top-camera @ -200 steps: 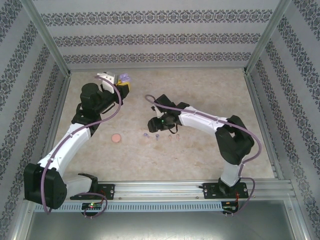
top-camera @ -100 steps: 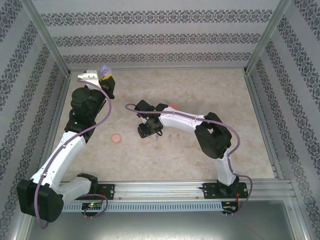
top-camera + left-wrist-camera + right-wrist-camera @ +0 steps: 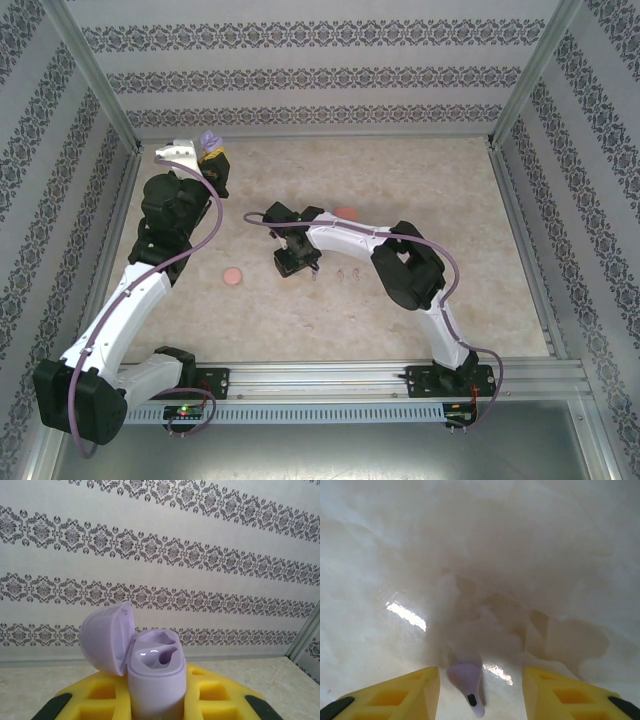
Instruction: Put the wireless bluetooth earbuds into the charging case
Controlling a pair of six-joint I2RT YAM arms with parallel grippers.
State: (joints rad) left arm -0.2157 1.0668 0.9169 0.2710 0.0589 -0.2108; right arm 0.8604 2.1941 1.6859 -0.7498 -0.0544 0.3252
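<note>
Purple earbud (image 3: 466,677) is lying on the worktop (image 3: 530,555) between the right hand's (image 3: 480,672) fingers, which are standing apart and touching it on neither side. Up at eleven o'clock the left hand (image 3: 155,690) is clamping the purple charging case (image 3: 156,662) upright, its lid (image 3: 107,635) hanging open toward nine o'clock. Pinkish earbuds (image 3: 348,273) are resting at three o'clock from the right hand.

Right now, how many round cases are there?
1: an orange case near the left arm. Others may be hidden.
</note>
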